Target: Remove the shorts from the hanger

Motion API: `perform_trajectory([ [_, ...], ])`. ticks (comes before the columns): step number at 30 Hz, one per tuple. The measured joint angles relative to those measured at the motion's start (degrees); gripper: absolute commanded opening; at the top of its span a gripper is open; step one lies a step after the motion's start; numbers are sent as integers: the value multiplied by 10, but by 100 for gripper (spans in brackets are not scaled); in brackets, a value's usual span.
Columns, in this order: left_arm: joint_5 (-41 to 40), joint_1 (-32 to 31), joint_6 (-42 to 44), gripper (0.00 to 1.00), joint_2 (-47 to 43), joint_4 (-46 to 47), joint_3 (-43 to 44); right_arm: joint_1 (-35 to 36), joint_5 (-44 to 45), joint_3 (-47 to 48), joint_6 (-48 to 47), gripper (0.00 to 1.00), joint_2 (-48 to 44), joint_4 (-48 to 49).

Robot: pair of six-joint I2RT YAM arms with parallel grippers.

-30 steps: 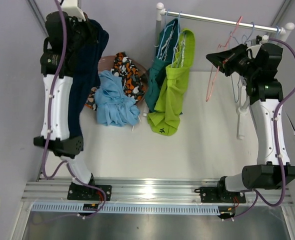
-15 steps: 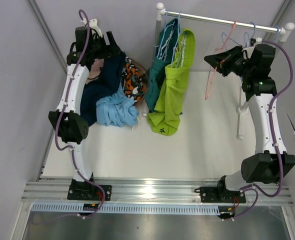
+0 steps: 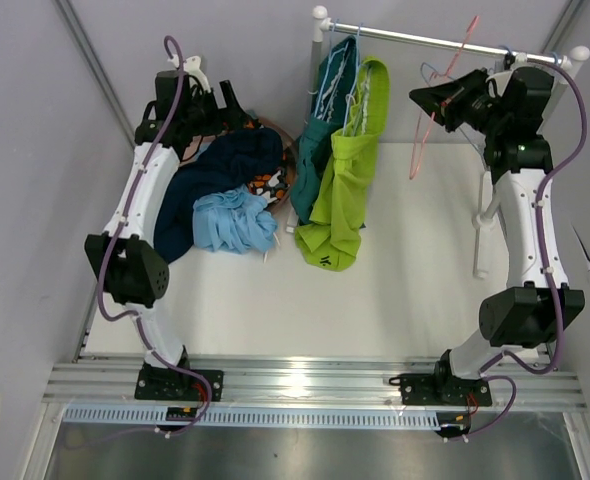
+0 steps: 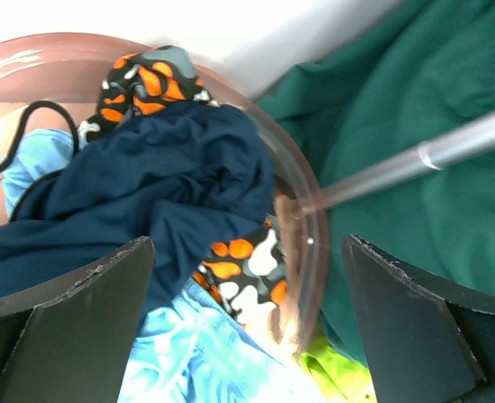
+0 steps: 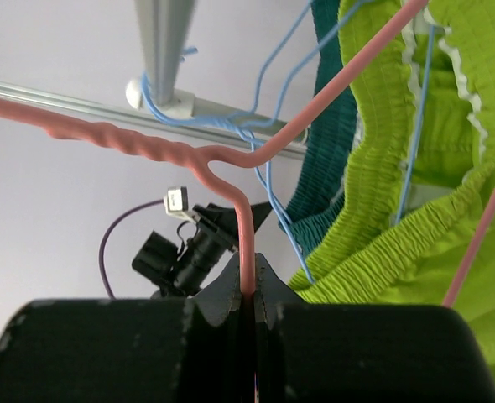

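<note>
white counter [image 3: 405, 290]; left tool [image 4: 247, 242] spread apart over navy shorts [image 4: 172, 176], right tool [image 5: 247, 290] clamped on pink hanger [image 5: 147, 143], lime green shorts [image 3: 340, 190] hanging vertically to its left.

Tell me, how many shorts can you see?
5. The teal shorts and lime green shorts hang on the rail. The navy shorts, light blue shorts and blotchy orange shorts lie piled at the left. More may hide underneath.

There are navy shorts [image 3: 225, 160], light-blue shorts [image 3: 233, 220], orange-blotched shorts [image 4: 147, 82], teal shorts [image 3: 310, 175], lime-green shorts [image 3: 343, 190] and a pink hanger [image 5: 244, 235].
</note>
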Motion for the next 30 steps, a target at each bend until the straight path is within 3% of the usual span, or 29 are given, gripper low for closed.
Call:
perform_trajectory([
  [9,1,-17,-1,99,-99,40,-68,-10,2,19,10,0,32,17],
  [18,2,-25,-1,99,-130,54,-103,-15,12,-78,-5,0,23,62],
  [20,4,-26,-1,99,-136,52,-109,-16,17,-87,-10,25,6,53],
  [21,4,-26,-1,99,-139,52,-112,-17,20,-90,-12,66,-3,44],
  [23,5,-27,-1,99,-149,52,-120,-18,29,-92,-24,97,-24,21],
  [30,6,-29,3,99,-198,47,-137,-27,93,-93,-85,100,-136,-69],
])
